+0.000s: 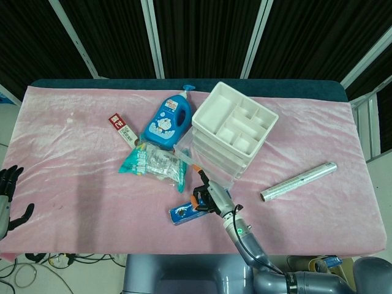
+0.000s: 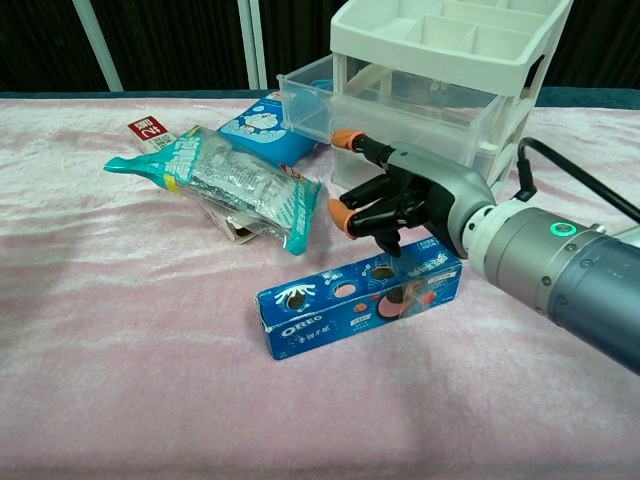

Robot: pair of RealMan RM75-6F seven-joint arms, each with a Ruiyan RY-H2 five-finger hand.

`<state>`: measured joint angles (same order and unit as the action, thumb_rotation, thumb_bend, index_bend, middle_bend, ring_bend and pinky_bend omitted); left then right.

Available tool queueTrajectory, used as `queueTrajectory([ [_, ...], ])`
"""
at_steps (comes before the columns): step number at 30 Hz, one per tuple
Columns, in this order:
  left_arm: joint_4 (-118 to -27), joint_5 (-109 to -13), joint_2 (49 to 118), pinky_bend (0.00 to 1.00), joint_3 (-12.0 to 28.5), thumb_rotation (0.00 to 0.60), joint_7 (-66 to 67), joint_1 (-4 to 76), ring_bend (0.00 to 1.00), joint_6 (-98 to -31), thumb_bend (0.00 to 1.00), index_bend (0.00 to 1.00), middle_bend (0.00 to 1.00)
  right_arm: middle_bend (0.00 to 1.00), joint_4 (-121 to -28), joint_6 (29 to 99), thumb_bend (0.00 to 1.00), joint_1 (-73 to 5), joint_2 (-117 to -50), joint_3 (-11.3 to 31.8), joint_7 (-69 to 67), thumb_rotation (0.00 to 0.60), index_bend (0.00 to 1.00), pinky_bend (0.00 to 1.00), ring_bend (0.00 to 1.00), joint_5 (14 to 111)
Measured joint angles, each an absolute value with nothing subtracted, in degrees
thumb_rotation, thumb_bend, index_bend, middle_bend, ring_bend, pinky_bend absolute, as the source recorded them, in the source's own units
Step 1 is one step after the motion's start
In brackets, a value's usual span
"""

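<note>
A white drawer unit [image 1: 236, 125] [image 2: 450, 40] stands right of the table's middle. Its top clear drawer [image 1: 202, 162] [image 2: 310, 100] is slid out toward the front left. My right hand [image 1: 208, 197] [image 2: 400, 195] is at the drawer's front, with an orange-tipped finger hooked at its lower edge and the other fingers curled in. A blue Oreo box [image 1: 190, 211] [image 2: 360, 297] lies just under that hand. My left hand [image 1: 7, 199] hangs off the table's left edge with fingers apart, holding nothing.
A teal snack bag [image 1: 156, 162] [image 2: 240, 185] lies left of the drawer. Behind it are a blue pump bottle [image 1: 166, 122] [image 2: 270, 125] and a small red-and-white box [image 1: 124, 128] [image 2: 150, 130]. A silver tube [image 1: 298, 181] lies at the right.
</note>
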<state>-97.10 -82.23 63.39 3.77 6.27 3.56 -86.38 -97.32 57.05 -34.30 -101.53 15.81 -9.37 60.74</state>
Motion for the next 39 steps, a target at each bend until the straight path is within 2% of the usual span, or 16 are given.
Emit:
queueTrajectory([
  [21, -97.13, -82.13, 63.37, 0.09, 3.77, 0.600, 6.46, 3.58, 0.04, -86.31, 0.34, 0.08, 0.05, 0.75, -97.33, 59.94, 0.48, -32.43, -102.43, 13.86, -6.63, 0.600, 0.00, 0.80, 0.89, 60.55],
  [31, -97.14, -82.08, 63.53, 0.10, 3.79, 0.600, 6.89, 3.48, 0.04, -86.58, 0.34, 0.08, 0.05, 0.75, -98.88, 60.80, 0.48, -29.46, -100.97, 10.13, -6.94, 0.600, 0.00, 0.80, 0.89, 61.81],
  [39, -97.06, -82.04, 63.57, 0.10, 3.80, 0.600, 7.07, 3.49, 0.04, -86.56, 0.34, 0.08, 0.05, 0.75, -100.26, 61.18, 0.48, -27.67, -97.91, 9.11, -7.24, 0.600, 0.00, 0.80, 0.89, 62.22],
])
